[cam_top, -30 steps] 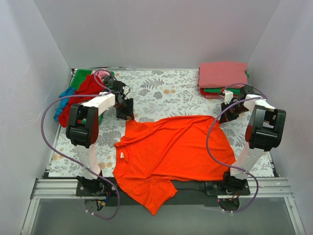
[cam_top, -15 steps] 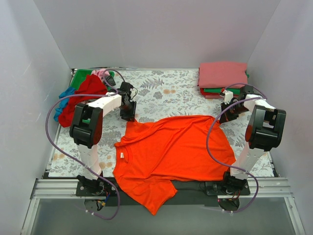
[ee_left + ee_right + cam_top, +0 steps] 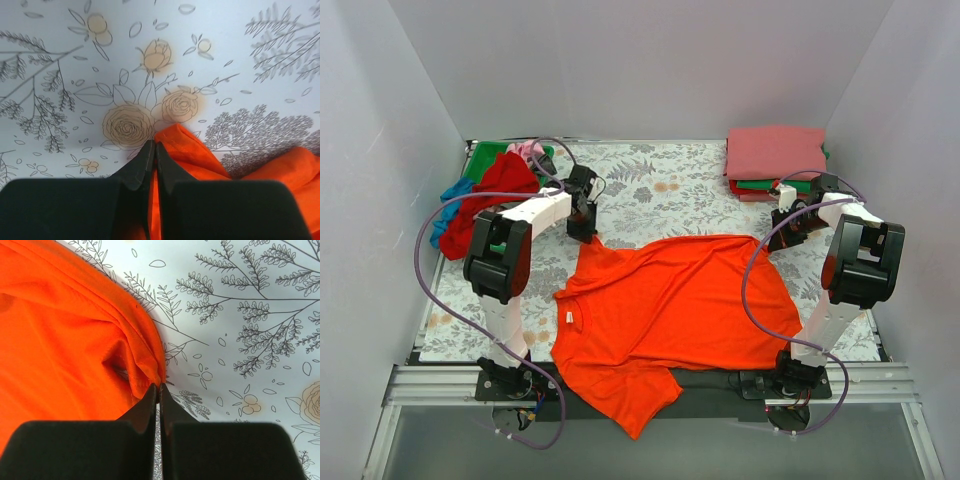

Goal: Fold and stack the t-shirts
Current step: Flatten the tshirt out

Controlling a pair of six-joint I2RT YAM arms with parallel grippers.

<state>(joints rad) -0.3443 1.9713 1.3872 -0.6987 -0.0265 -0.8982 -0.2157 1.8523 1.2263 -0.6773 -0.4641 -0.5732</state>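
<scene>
A bright orange-red t-shirt (image 3: 670,300) lies spread on the floral cloth, its near part hanging over the table's front edge. My left gripper (image 3: 585,236) is at the shirt's far left corner and shut on it; in the left wrist view the orange cloth (image 3: 186,150) runs between the closed fingers (image 3: 154,146). My right gripper (image 3: 773,240) is at the far right corner, shut on a bunched fold of the shirt (image 3: 65,340) at the fingertips (image 3: 159,387). More t-shirts lie in two heaps at the back.
Folded shirts (image 3: 775,152) are stacked at the back right, coral pink on top with green and red beneath. A loose pile of red, blue and pink shirts (image 3: 490,188) lies in a green bin at the back left. White walls close in three sides of the floral cloth (image 3: 660,190).
My left gripper closed on the shirt's far left corner. The right gripper stayed shut on its corner.
</scene>
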